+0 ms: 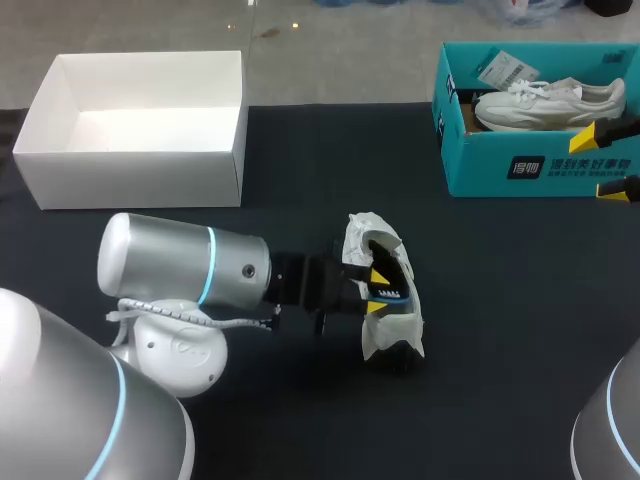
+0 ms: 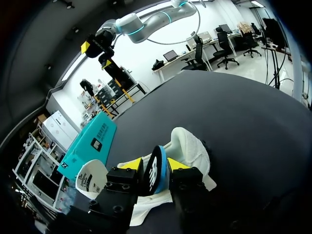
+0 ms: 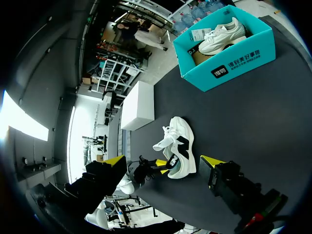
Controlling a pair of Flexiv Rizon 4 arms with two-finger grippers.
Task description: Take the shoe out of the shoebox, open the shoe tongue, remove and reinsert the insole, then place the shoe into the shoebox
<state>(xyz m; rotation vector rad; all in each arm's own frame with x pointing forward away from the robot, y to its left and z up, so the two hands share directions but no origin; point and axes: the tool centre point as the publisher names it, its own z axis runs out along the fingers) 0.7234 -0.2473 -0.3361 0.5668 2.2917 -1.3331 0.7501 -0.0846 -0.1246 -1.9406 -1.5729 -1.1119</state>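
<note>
The shoe [image 1: 392, 328] is out of its box and lies on the table [image 1: 520, 300], near the middle, upright on its sole with the opening facing up. So I count the first step as done. The opening also looks wide enough that the tongue is probably pulled back, though I can't see the tongue itself clearly.

My left tool [image 1: 377, 291] is at the mouth of the shoe, closing on the blue-edged insole [image 2: 156, 171] between its fingers, with the insole standing on edge. I judge we are in the insole step, but I can't tell whether it is coming out or going back in.

My right tool [image 1: 608, 162] hangs spread and holding nothing, beside the teal shoebox [image 1: 480, 175], which has another white shoe [image 1: 545, 103] in it. A white box [image 1: 130, 165] sits well apart at the far left.

What's left, as I see it, is to finish seating the insole and then put the shoe in the shoebox.
</note>
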